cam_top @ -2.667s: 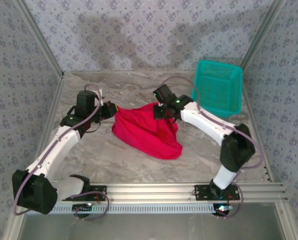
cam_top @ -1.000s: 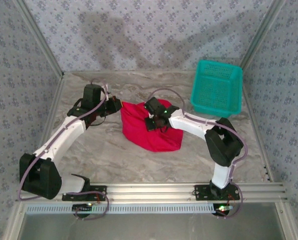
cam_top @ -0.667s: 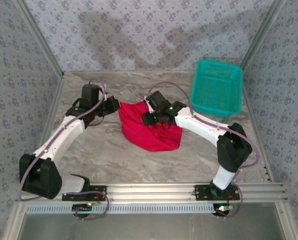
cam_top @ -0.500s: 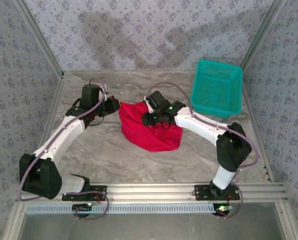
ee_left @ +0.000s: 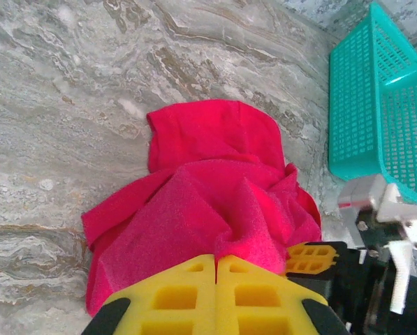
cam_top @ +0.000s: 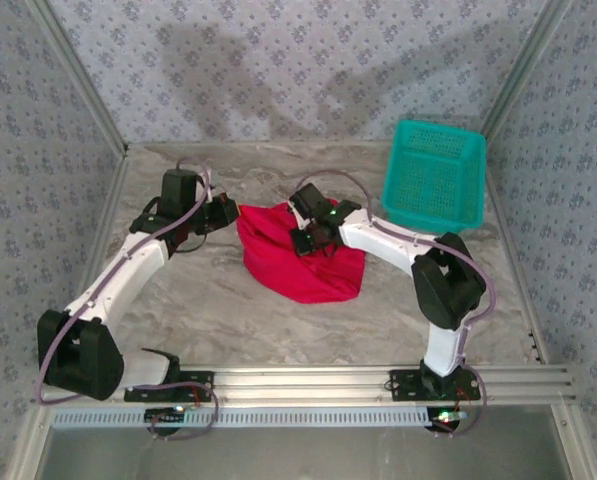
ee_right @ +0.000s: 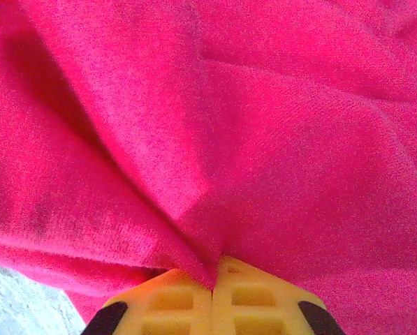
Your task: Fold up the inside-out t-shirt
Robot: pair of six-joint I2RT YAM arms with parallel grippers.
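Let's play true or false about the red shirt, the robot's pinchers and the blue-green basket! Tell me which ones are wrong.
1. The t-shirt is red. True.
2. The t-shirt lies inside the basket. False: it lies on the table, apart from the basket.
3. The left gripper and the right gripper are each shut on the t-shirt. True.
4. The t-shirt is spread out flat and smooth. False: it is bunched up in a wrinkled heap.
5. The basket is yellow. False: it is teal; the yellow parts are the gripper fingers.
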